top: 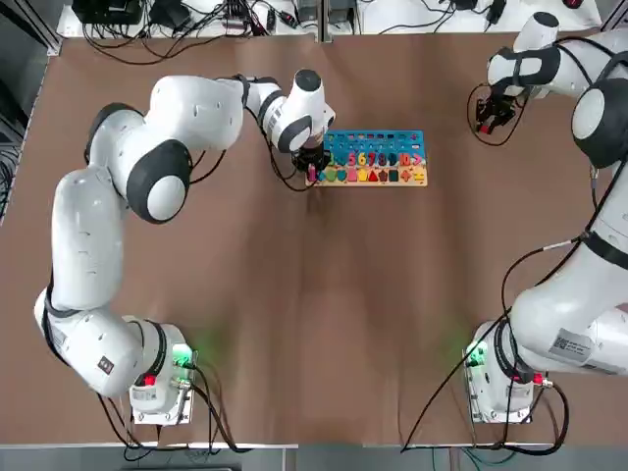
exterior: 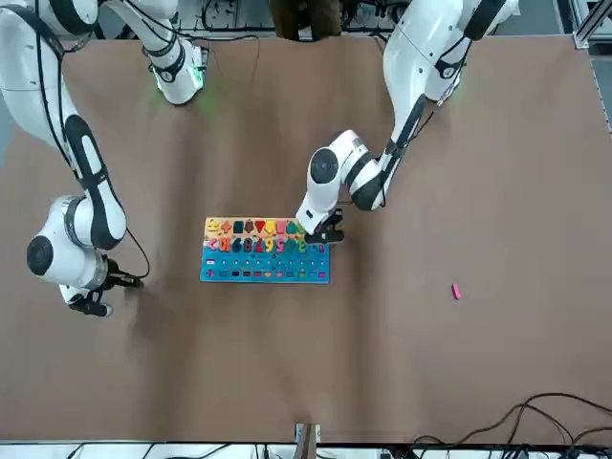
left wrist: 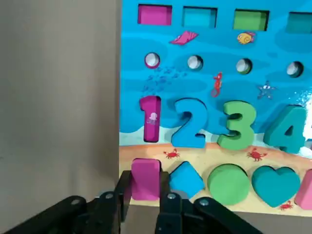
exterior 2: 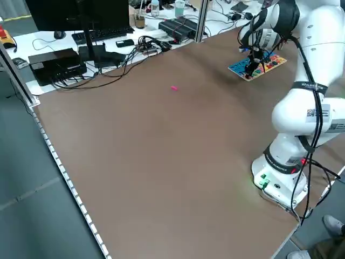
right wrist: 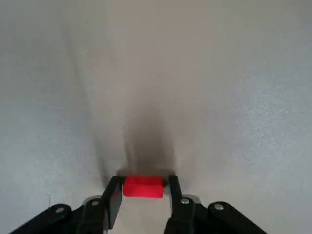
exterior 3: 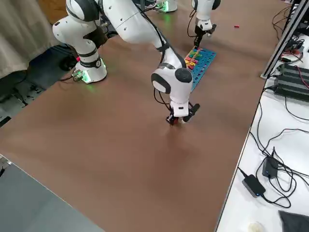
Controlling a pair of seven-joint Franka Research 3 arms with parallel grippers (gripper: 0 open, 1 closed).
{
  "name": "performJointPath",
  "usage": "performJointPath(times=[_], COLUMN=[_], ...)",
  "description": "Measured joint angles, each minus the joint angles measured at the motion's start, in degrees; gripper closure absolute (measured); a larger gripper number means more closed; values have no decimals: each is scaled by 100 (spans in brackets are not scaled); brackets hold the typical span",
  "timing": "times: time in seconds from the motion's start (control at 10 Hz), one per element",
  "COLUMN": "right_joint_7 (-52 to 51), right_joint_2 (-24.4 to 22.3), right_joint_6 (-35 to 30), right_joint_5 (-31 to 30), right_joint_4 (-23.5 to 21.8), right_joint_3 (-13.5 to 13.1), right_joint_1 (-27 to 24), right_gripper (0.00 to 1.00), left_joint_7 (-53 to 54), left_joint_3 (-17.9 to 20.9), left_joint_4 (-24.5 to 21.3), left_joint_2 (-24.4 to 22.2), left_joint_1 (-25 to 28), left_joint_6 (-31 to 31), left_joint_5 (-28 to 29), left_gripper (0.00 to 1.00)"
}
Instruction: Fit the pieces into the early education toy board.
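Brown table point(top: 294, 314): left hand point(left wrist: 145, 195) grips pink piece point(left wrist: 145, 178) at board point(left wrist: 214, 78).

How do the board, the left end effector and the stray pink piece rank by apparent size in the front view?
Largest to smallest:
1. the toy board
2. the left end effector, at the board's corner, closer to the camera's height than the board, so its rank is less sure
3. the stray pink piece, by far the smallest

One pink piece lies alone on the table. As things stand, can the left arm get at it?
Probably not at once: the left gripper is occupied with a pink block at the board; the loose piece lies unobstructed.
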Motion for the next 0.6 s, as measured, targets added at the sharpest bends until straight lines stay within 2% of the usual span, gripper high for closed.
performJointPath(times=[0.2, 0.6], right_joint_7=[0, 0], right_joint_2=[0, 0], right_joint_6=[0, 0], right_joint_5=[0, 0], right_joint_4=[0, 0], right_joint_3=[4, 5], right_joint_1=[0, 0], right_gripper=[53, 53], left_joint_7=[0, 0], left_joint_3=[0, 0], left_joint_4=[1, 7], left_joint_2=[6, 8], left_joint_1=[0, 0], left_joint_6=[0, 0], left_joint_5=[0, 0], left_gripper=[66, 66])
